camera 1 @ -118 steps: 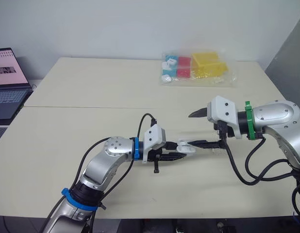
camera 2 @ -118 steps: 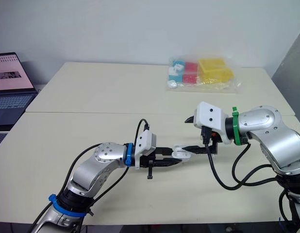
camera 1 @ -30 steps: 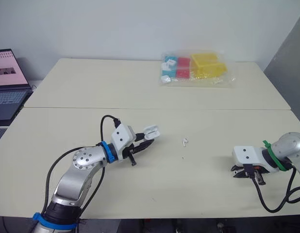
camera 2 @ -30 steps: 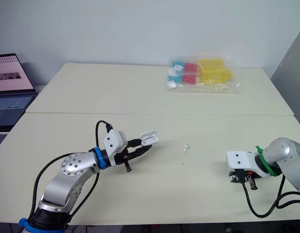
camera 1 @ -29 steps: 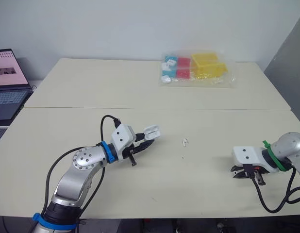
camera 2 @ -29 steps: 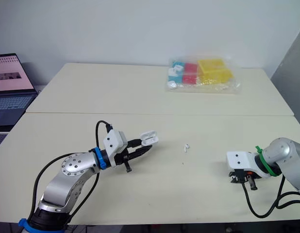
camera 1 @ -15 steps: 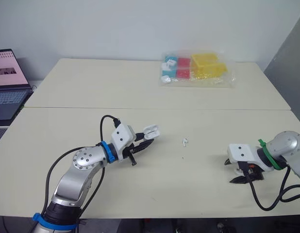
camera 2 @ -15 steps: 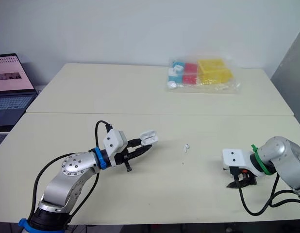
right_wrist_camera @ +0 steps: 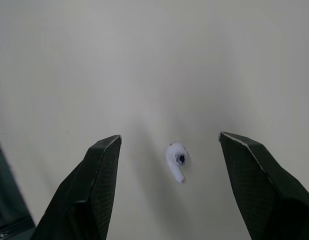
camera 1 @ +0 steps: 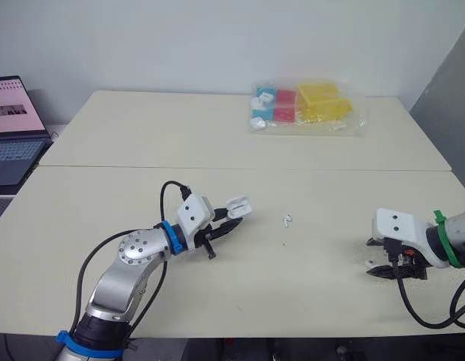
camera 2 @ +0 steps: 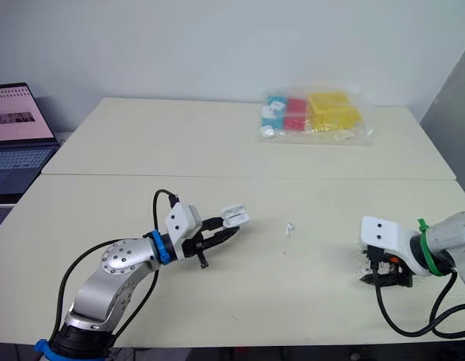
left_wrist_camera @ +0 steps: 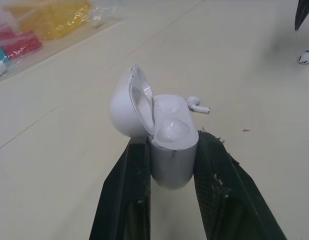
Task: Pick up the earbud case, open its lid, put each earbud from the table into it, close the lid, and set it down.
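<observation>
White plastic, small and smooth, the earbud (right_wrist_camera: pixel 177 161) lay on the worktop (camera 1: pixel 142 135) between the wide-spread fingers of the right claw (right_wrist_camera: pixel 169 136), which gripped nothing. Closing off-centre would likely have flicked it away or caught only its stem, and fingers sent too low would have scraped the worktop. The left claw (camera 1: pixel 231 218) was clamped on the body of the case (left_wrist_camera: pixel 169 140), held left of centre with its lid open. A knock during insertion could have snapped the lid shut or twisted the case. Counted: one case, two earbuds, the second earbud (camera 1: pixel 287 220) lying mid-worktop, one bag (camera 1: pixel 304 107) and one laptop (camera 1: pixel 10 128).
</observation>
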Motion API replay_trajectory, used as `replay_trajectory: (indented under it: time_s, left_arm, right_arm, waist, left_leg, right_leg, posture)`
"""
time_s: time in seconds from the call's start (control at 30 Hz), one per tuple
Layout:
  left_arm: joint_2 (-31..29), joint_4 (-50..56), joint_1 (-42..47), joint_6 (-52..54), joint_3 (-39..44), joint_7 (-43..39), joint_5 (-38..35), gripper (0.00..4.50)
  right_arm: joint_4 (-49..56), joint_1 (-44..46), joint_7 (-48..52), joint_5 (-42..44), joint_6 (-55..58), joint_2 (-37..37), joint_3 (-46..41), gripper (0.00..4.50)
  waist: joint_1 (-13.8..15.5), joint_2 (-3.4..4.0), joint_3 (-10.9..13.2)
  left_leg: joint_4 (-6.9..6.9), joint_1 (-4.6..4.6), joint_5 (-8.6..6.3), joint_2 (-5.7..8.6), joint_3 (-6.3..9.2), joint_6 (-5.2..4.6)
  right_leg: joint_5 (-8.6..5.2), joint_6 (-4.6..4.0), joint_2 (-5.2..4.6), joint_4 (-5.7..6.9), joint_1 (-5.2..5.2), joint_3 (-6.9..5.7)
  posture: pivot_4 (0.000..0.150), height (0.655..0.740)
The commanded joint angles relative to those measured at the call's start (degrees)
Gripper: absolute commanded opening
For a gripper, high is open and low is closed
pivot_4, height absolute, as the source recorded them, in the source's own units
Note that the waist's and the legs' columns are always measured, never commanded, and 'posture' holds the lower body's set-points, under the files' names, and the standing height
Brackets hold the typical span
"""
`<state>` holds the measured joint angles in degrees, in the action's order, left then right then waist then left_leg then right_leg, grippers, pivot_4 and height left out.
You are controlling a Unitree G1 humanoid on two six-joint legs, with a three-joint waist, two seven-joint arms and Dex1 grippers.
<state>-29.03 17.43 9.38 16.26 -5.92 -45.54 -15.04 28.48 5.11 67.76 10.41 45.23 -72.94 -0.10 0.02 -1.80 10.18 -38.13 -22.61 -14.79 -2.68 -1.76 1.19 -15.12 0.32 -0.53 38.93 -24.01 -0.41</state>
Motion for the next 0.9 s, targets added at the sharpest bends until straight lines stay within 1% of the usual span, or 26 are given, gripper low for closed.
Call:
replay_trajectory:
  time_s: [0.03, 0.17, 0.3, 0.53, 0.7, 0.9]
  left_arm:
    - [0.33, 0.93, 0.80, -1.67, 0.00, 0.44, 0.27, 0.80]
    - [0.41, 0.68, 0.92, -2.02, 0.02, 0.48, 0.45, 0.80]
    - [0.52, 0.61, 0.95, -2.30, -0.18, 0.48, 0.70, 0.80]
    - [0.85, 0.08, 1.43, -2.91, -0.65, 0.43, 0.94, 0.80]
    - [0.89, -0.19, 1.49, -3.19, -0.67, 0.43, 0.98, 0.80]
    - [1.14, -0.05, 1.41, -3.13, -1.00, 0.56, 1.02, 0.80]
  right_arm:
    - [-2.42, -0.52, -3.23, -2.68, -3.75, -0.14, -0.68, 3.24]
    - [-4.15, -0.23, -3.48, -2.70, -5.62, 0.21, -0.48, 3.24]
    - [-4.39, 0.21, -1.68, -0.64, -4.30, 0.46, 0.06, 3.24]
    - [-9.01, 4.78, -3.09, -4.57, -7.60, 2.08, 5.07, 3.24]
    - [-10.62, 6.83, -3.10, -4.76, -7.41, 3.18, 5.93, 3.24]
    - [-11.58, 6.90, -3.25, -5.69, -8.28, 3.50, 6.60, 3.24]
  waist:
    - [-0.06, 0.00, 0.00]
    - [-0.07, 0.00, 0.00]
    - [-0.07, 0.00, 0.00]
    - [-0.12, 0.00, 0.00]
    - [-0.11, 0.00, 0.00]
    - [-0.11, 0.00, 0.00]
  left_leg:
    - [0.00, 0.00, 0.00, 0.00, -0.02, 0.00]
    - [0.01, 0.00, 0.00, 0.00, -0.01, 0.00]
    - [0.01, 0.00, 0.00, -0.01, 0.01, 0.00]
    - [0.00, 0.01, 0.00, 0.00, -0.01, 0.00]
    - [0.01, 0.00, 0.00, -0.01, 0.01, 0.00]
    - [0.00, 0.00, 0.00, -0.01, 0.01, 0.00]
  right_leg:
    - [0.00, 0.00, 0.00, 0.00, -0.01, 0.02]
    - [0.00, 0.00, 0.02, 0.00, -0.01, 0.01]
    - [0.00, 0.00, 0.04, 0.00, 0.00, 0.01]
    - [0.00, 0.00, 0.04, 0.00, 0.00, 0.02]
    - [0.00, 0.00, 0.04, 0.00, -0.01, 0.01]
    - [0.00, 0.00, 0.03, 0.00, 0.00, 0.01]
  posture:
    - [0.150, 0.7400]
    - [0.150, 0.7400]
    - [0.150, 0.7400]
    - [0.150, 0.7400]
    - [0.150, 0.7400]
    - [0.150, 0.7400]
